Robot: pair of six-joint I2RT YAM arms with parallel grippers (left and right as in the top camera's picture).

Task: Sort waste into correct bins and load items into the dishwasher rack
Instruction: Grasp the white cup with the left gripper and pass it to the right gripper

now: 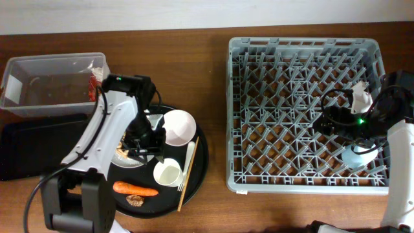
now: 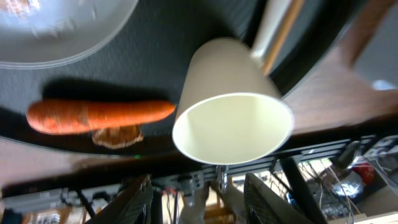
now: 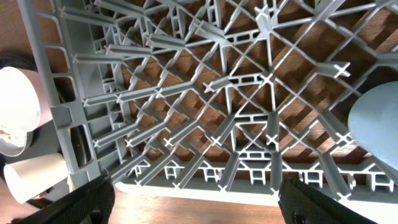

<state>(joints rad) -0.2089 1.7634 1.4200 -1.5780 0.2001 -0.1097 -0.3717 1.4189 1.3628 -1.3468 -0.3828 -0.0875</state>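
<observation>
My left gripper [image 1: 143, 147] [image 2: 199, 186] is open and empty above the round black tray [image 1: 200, 169]. Below it lie a white cup [image 1: 167, 173] [image 2: 233, 112], an orange carrot [image 1: 134, 189] [image 2: 99, 115] and a brown morsel [image 1: 135, 200] [image 2: 115, 135]. A white bowl [image 1: 179, 126], a white fork [image 1: 191, 157] and a chopstick are on the tray too. The white plate [image 1: 123, 160] [image 2: 62, 31] with beige scraps is partly hidden by my arm. My right gripper [image 1: 331, 123] [image 3: 196, 199] is open and empty over the grey rack [image 1: 304, 175] [image 3: 186, 93], beside the light blue cup [image 1: 358, 156] [image 3: 376, 124].
A clear tub [image 1: 39, 71] at the far left holds the red-and-white wrapper [image 1: 96, 81]. A shallow black tray [image 1: 29, 149] lies in front of it. The white bowl [image 3: 15, 99] and white cup [image 3: 34, 177] show left of the rack in the right wrist view.
</observation>
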